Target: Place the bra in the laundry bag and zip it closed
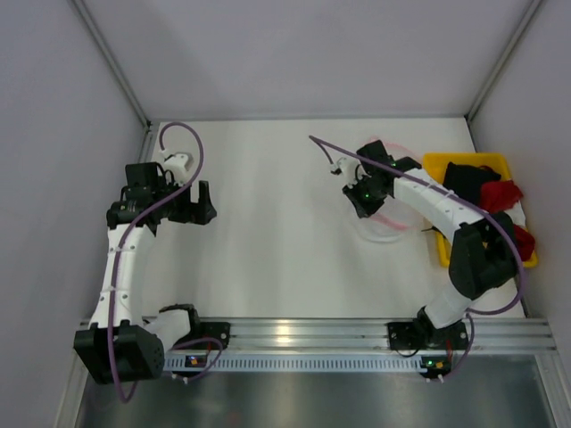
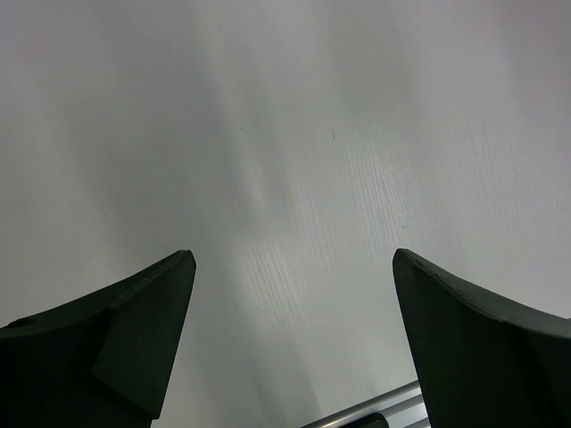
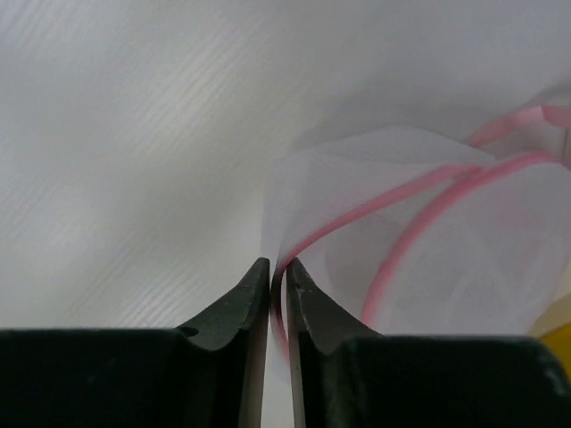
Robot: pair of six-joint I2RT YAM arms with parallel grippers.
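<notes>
The right gripper (image 3: 278, 267) has its fingers pressed nearly together, pinching a fold of the laundry bag (image 3: 428, 267) just where the pink zip trim runs between the tips. The mesh rises from that pinch and spreads to the right, where the wrist view cuts it off. From the gripper the right arm runs back to the right and bends sharply at its elbow above the yellow bin (image 1: 443, 165), then drops to its base at the near edge of the table (image 1: 277, 232).

In the top view the wrist and forearm cover most of the bag; only pale mesh and arcs of pink trim show around them. The bra (image 1: 464, 178) lies in the bin as a black heap beside red garments (image 1: 500, 194), its shape hard to make out and partly under the arm.

The left gripper (image 2: 294, 267) is spread wide over bare table, well apart from the bag, its arm curving up the left side.
</notes>
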